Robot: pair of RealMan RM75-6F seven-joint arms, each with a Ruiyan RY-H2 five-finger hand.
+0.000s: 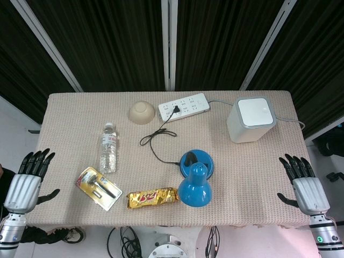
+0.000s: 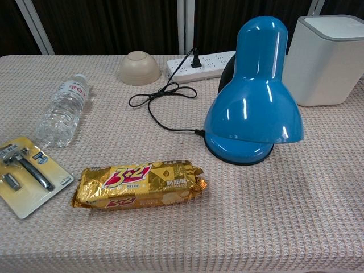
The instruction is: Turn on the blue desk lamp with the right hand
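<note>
Beige table (image 1: 252, 177) holds blue desk lamp (image 1: 194, 183); gold packet (image 2: 139, 185) reads "3+2".

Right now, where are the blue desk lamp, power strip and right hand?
blue desk lamp (image 2: 253, 108): chest view, on the shade.
power strip (image 1: 189, 104): head view, mid-body.
right hand (image 1: 304, 180): head view, back of hand.

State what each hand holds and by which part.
Nothing is held. The left hand and right hand hover off the table's sides, fingers spread, apart from the blue desk lamp.
</note>
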